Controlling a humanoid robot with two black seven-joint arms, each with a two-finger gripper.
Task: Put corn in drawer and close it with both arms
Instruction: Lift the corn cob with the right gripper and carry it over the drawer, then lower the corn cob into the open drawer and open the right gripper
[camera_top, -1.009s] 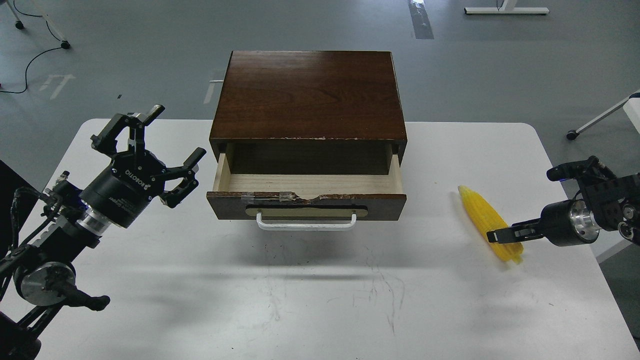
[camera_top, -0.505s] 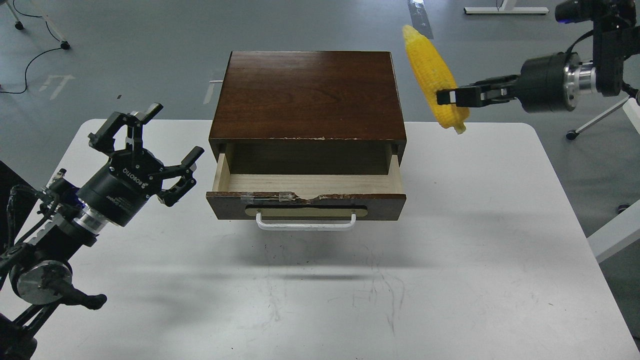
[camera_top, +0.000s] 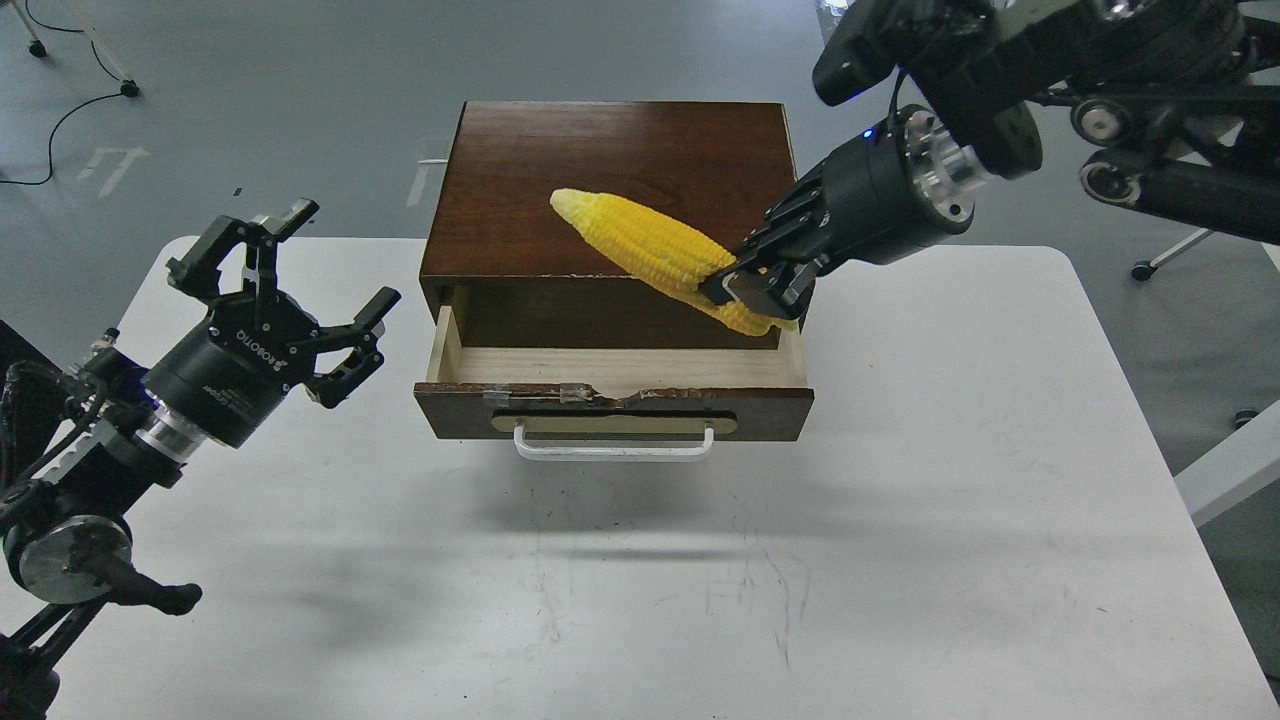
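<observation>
The yellow corn (camera_top: 640, 245) hangs in the air over the open drawer's right rear part, tip pointing up-left across the cabinet's front edge. My right gripper (camera_top: 752, 290) is shut on the corn's thick end and reaches in from the upper right. The drawer (camera_top: 612, 412) is pulled out, dark brown front with a white bar handle (camera_top: 613, 448), pale wood inside, nothing lying in it. My left gripper (camera_top: 290, 275) is open and empty, above the table to the left of the drawer.
The dark brown cabinet (camera_top: 615, 190) holding the drawer stands at the back middle of the white table (camera_top: 900, 560). My right arm's thick links (camera_top: 1130, 60) cross the upper right. Grey floor lies beyond the table.
My right gripper has carried the corn from the table's right side up and then left and down over the open drawer. The left gripper has shifted slightly left.
</observation>
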